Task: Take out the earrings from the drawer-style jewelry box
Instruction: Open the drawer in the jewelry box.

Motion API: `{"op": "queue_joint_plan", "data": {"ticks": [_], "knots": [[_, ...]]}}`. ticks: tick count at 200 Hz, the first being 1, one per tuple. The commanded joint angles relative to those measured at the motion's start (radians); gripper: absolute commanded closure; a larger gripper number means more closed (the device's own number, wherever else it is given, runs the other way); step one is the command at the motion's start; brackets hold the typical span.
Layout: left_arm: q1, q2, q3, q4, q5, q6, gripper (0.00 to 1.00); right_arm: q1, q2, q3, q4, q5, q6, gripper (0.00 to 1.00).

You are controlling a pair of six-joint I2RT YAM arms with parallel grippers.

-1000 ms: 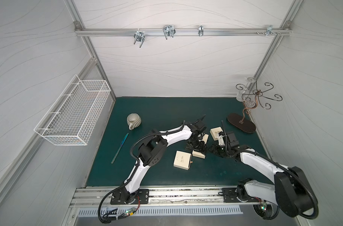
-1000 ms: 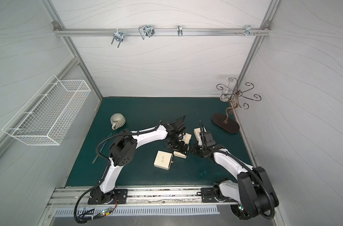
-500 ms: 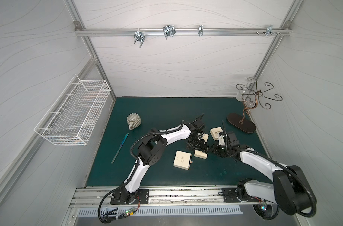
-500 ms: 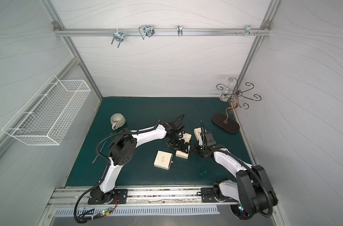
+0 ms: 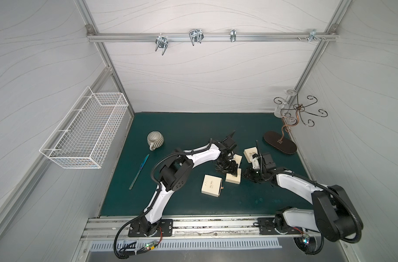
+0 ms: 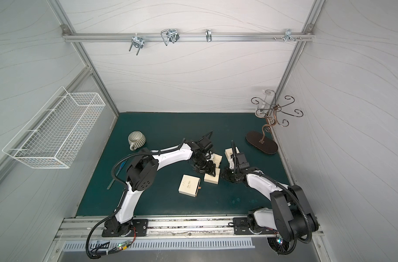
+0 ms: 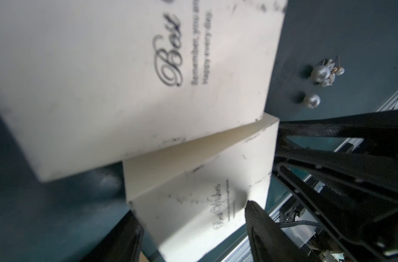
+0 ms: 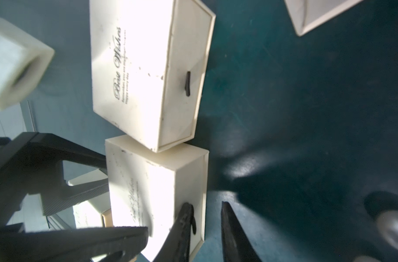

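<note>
Several cream drawer-style jewelry boxes lie mid-mat. My left gripper (image 5: 229,172) (image 7: 193,211) is open, its fingers close on either side of the small box (image 5: 233,178) (image 7: 189,204). My right gripper (image 5: 247,176) (image 8: 206,204) is open by a narrow gap at that box's (image 8: 152,192) drawer front. The dark pull tab (image 8: 194,219) lies against the inside of one finger (image 8: 183,229). Pearl earrings (image 7: 321,72) lie loose on the mat, with a single pearl (image 7: 312,101) beside them. In both top views they are too small to make out.
A second box (image 8: 145,74) (image 5: 238,158) touches the straddled box's corner. A larger box (image 5: 211,184) lies nearer the front and another (image 5: 250,154) to the right. A ribbed mug (image 5: 155,139), a blue-green stick (image 5: 139,171), a jewelry stand (image 5: 280,143) and a wall-mounted wire basket (image 5: 84,129) surround them.
The left gripper's jaws have narrowed around the small box. The right gripper's jaws have also narrowed at the drawer front. Both arms have hardly shifted.
</note>
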Motion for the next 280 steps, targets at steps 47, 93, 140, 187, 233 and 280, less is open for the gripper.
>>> {"op": "queue_joint_plan", "data": {"ticks": [47, 93, 140, 187, 233, 280], "knots": [[0.001, 0.036, 0.039, -0.029, -0.019, 0.003, 0.30, -0.004, 0.021, -0.034, 0.083, -0.043, 0.027, 0.88], [0.001, 0.040, 0.044, -0.060, -0.076, -0.008, 0.33, -0.005, 0.007, -0.031, 0.051, -0.002, 0.022, 0.96], [0.001, 0.099, 0.096, -0.173, -0.177, -0.017, 0.35, -0.005, -0.014, -0.009, -0.044, 0.088, 0.020, 0.99], [0.001, 0.128, 0.112, -0.209, -0.207, -0.015, 0.35, -0.004, -0.073, 0.041, -0.221, 0.218, 0.014, 1.00], [0.003, 0.135, 0.123, -0.211, -0.207, -0.013, 0.34, -0.004, -0.129, 0.039, -0.269, 0.285, 0.006, 1.00], [0.002, 0.132, 0.122, -0.206, -0.204, -0.010, 0.34, 0.002, -0.175, 0.043, -0.253, 0.291, -0.015, 0.81]]}}
